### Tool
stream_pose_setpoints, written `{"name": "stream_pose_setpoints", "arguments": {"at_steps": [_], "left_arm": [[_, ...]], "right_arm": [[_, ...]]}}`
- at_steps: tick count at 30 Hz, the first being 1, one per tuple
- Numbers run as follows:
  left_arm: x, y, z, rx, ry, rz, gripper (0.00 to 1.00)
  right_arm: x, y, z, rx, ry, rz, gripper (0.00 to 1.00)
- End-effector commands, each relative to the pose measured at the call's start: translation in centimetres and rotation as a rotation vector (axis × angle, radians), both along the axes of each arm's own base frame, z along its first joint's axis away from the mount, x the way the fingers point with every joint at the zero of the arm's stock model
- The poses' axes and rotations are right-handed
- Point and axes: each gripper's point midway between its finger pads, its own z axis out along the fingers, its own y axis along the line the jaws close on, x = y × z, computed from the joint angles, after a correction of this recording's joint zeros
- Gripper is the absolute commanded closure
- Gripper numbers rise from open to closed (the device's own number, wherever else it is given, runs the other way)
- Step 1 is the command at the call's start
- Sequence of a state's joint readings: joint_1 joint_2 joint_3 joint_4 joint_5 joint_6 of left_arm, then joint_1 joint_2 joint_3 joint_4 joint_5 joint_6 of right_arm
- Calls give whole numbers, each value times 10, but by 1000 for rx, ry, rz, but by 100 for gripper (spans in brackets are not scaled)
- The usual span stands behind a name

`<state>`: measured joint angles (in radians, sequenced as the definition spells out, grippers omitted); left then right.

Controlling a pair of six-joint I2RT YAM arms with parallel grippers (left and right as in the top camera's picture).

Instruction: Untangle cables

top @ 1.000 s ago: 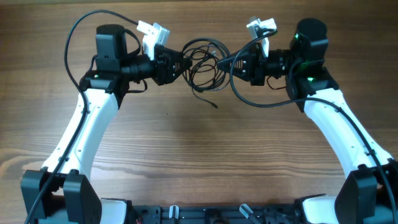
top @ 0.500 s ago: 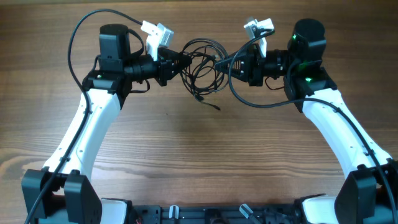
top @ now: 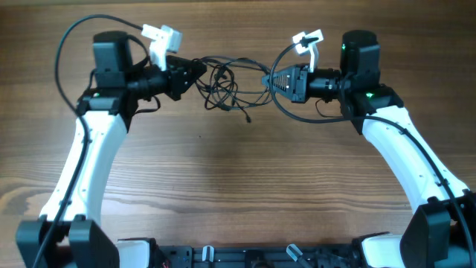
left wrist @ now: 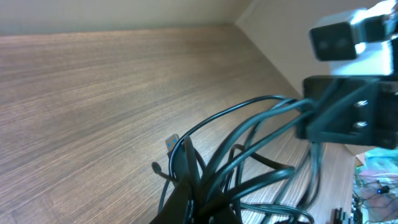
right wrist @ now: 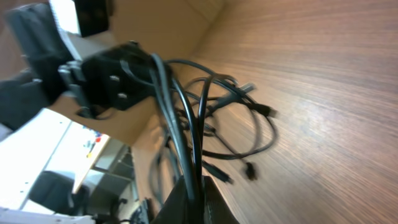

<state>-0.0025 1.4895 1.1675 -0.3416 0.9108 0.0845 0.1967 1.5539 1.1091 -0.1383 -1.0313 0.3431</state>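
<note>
The cables (top: 227, 80) are a tangle of thin black wires stretched in the air between my two grippers at the far middle of the table. Loose plug ends hang down well above the wood (top: 247, 117). My left gripper (top: 198, 68) is shut on the left side of the bundle; in the left wrist view several loops (left wrist: 249, 155) fan out from its jaws (left wrist: 202, 208). My right gripper (top: 269, 80) is shut on strands on the right side; the right wrist view shows two strands (right wrist: 183, 137) pinched in its jaws (right wrist: 194, 193).
The wooden table (top: 238, 179) lies below. Thick black arm cables (top: 297, 115) loop over each arm, one at the left (top: 71, 37) and one under the right gripper. White camera mounts (top: 160, 33) sit on each wrist.
Both grippers have pulled apart, the left arm swinging left and the right one down. The bundle has stretched out and thinned between them.
</note>
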Motion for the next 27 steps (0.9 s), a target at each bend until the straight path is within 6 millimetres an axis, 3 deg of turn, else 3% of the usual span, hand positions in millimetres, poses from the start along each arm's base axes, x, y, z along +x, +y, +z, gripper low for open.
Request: {"name": "stream_pose_setpoints", "arguments": {"at_steps": [1,8,14,22,24,27], "left_arm": [[11,44,25,35,-74,147,96],[8,47,30,36,-82,157,96],[9,55,29,36,-75,178,96],[8,64,32,37,-78,201,96],[7,64,35,38,-87,201,96],[5,64,38,38,-94,201,96]], "right_arm": [[25,-25,-17,-118,-33,-155,95],[43,-54,-46,-260,66,-365,95],[43,-83,-74,-397,166,-510,96],[44,-100,-79,-401,222,-567,95],[42,-102,-82,-410,234,-570,62],[42,-104,-84,-419,241,-576,40]]}}
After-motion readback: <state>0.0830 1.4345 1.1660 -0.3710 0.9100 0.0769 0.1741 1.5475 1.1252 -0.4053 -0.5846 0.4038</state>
